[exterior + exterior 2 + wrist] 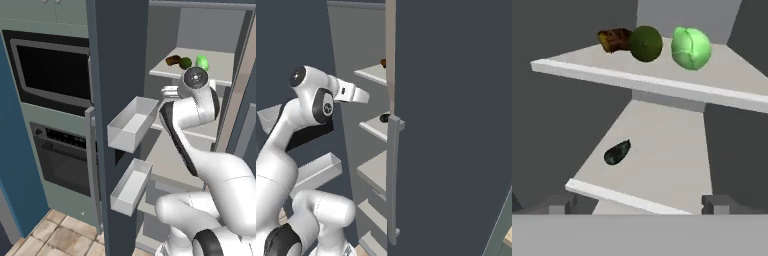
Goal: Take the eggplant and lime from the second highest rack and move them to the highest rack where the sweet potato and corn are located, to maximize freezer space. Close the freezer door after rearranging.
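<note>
The small dark green ball of a lime already sits on the pale top shelf, upper centre of the hand view, between the rough brown sweet potato and bright light-green corn. The dark glossy eggplant lies lower left on the shelf beneath, so the gripper, jaws spread and empty, faces it.

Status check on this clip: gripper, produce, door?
Gripper open, empty, facing the shelves. Lime on top rack between sweet potato and corn; eggplant alone one rack down. Freezer door open.
</note>
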